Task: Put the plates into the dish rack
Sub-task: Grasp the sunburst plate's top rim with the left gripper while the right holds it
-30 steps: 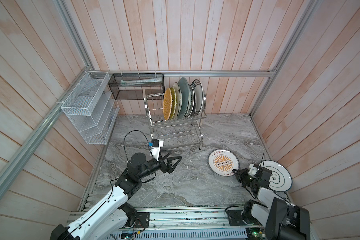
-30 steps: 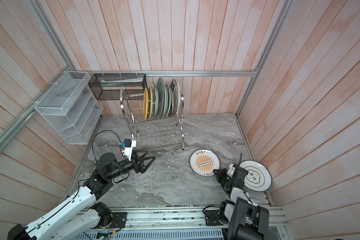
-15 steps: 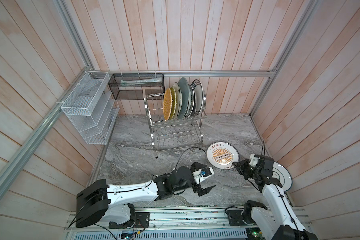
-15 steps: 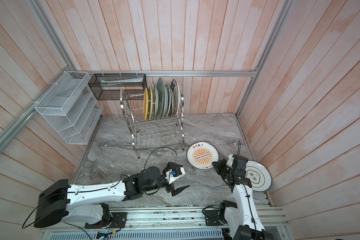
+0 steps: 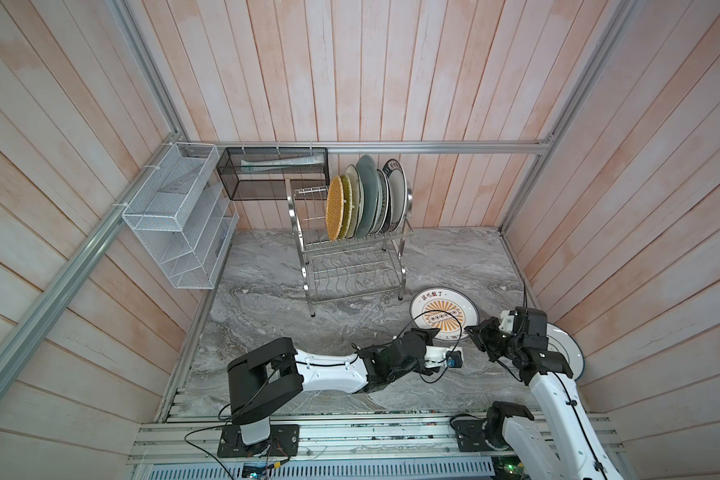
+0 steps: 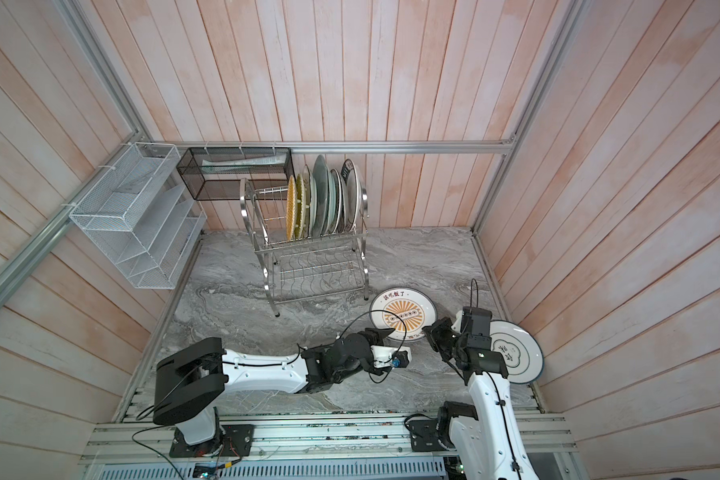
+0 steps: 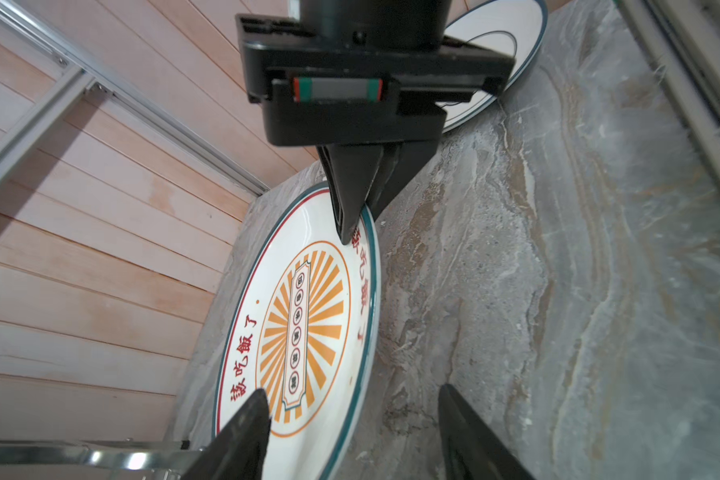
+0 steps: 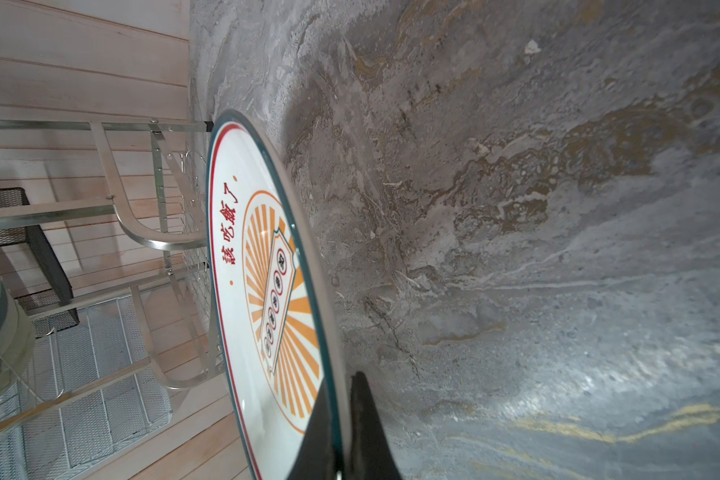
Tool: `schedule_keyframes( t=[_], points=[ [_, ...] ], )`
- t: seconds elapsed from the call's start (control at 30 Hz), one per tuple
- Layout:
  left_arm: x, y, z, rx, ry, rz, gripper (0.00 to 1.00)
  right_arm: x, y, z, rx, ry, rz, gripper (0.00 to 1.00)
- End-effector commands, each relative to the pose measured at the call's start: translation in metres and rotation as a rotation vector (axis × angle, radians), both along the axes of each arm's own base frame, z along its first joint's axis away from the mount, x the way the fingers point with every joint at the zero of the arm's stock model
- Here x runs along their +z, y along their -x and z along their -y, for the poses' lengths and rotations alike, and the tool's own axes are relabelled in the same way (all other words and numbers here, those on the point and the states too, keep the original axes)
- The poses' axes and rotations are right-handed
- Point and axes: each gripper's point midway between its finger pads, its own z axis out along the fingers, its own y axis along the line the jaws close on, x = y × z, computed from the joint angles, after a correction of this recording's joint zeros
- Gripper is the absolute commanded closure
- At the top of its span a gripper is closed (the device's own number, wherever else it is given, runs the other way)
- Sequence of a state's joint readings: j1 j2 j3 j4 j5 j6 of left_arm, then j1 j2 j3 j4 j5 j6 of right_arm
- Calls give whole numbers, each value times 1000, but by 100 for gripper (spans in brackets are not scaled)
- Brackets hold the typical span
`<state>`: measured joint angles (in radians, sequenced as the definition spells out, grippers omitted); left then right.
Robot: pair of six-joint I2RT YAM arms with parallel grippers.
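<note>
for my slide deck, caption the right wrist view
right gripper shut on the rim of the sunburst plate, marble tabletop beside it, dish rack behind

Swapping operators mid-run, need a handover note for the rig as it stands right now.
Right gripper: shut on rim of white round plate with orange sunburst.
Left gripper: open, straddling that plate's rim elsewhere, not gripping.
Steel wire dish rack: row of plates upright in top tier, lower tier empty.
Left to load: sunburst plate, then blue-ringed white plate lying by the right arm.
</note>
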<state>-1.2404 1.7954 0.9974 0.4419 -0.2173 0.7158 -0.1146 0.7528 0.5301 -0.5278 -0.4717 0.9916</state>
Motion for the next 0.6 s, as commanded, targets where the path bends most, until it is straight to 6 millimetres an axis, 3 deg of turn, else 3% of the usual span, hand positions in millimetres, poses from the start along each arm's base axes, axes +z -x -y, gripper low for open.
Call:
schedule_keyframes(
  t=[0.0, 0.17, 0.4, 0.57],
  points=[
    [2, -7, 11, 9, -11, 64, 43, 16, -2, -3, 1, -9, 30, 100],
    [-10, -15, 22, 25, -41, 80, 53, 20, 0, -4, 4, -8, 33, 100],
    [-18, -22, 30, 45, -79, 77, 100, 22, 2, -3, -3, 7, 36, 100],
    [3, -18, 22, 69, -38, 48, 100, 30, 0, -6, 15, 10, 78, 100]
  ],
)
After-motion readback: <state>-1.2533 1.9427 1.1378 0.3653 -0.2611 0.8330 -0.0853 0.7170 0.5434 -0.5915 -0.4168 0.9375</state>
